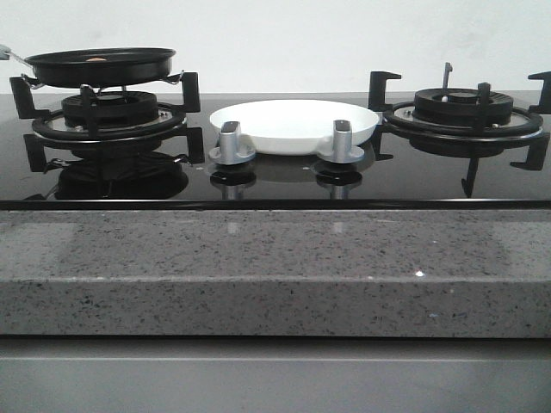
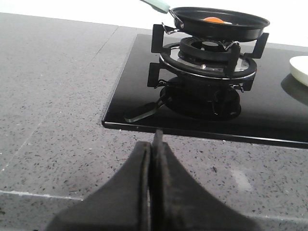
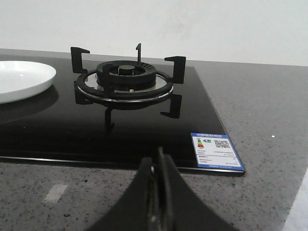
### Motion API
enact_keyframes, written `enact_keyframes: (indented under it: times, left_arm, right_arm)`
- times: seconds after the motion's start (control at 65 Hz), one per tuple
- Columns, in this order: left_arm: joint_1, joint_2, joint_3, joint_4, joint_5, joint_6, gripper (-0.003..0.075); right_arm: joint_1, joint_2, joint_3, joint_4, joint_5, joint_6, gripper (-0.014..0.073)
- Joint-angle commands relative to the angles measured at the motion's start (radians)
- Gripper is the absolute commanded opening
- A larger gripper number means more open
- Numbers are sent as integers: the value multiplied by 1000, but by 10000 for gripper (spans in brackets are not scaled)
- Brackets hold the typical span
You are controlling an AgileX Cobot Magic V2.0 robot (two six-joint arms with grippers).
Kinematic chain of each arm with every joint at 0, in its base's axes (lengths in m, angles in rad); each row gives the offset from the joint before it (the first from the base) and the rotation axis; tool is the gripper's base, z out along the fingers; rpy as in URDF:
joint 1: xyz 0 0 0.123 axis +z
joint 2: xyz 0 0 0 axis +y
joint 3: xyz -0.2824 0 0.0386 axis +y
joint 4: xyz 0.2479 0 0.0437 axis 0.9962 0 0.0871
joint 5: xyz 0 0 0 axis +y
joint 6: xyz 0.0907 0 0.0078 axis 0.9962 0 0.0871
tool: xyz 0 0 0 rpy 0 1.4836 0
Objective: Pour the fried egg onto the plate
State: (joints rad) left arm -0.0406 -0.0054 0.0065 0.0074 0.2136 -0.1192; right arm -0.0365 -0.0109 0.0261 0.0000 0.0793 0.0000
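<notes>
A black frying pan (image 1: 102, 64) sits on the left burner and holds the fried egg (image 1: 97, 59); its orange yolk shows in the left wrist view (image 2: 213, 20). The white plate (image 1: 293, 125) lies on the glass hob between the two burners; its edge shows in the left wrist view (image 2: 299, 70) and the right wrist view (image 3: 21, 79). My left gripper (image 2: 155, 144) is shut and empty over the grey counter, in front of the left burner. My right gripper (image 3: 158, 161) is shut and empty over the counter, in front of the right burner. Neither gripper shows in the front view.
The pan's pale green handle (image 2: 156, 5) points away to the left. Two silver knobs (image 1: 231, 142) (image 1: 341, 140) stand in front of the plate. The right burner (image 1: 465, 116) carries nothing. A blue label (image 3: 215, 150) is on the hob's near right corner. The speckled stone counter (image 1: 275, 267) runs along the front.
</notes>
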Motion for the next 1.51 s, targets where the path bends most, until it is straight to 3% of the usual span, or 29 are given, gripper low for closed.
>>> enact_keyframes:
  times: [0.0,1.292,1.491]
  left_arm:
    - [-2,-17,5,-7,-80,-5,-19]
    - [-2,-17,5,-7,-80,-5,-19]
    - [-2,-17,5,-31,-137,-5,-19]
  right_arm:
    - [-4,-18,-4,0,-88,0,-58]
    - [-4,-18,-4,0,-88,0,-58]
    - [-4,-18,-5,0,-89,0,-58]
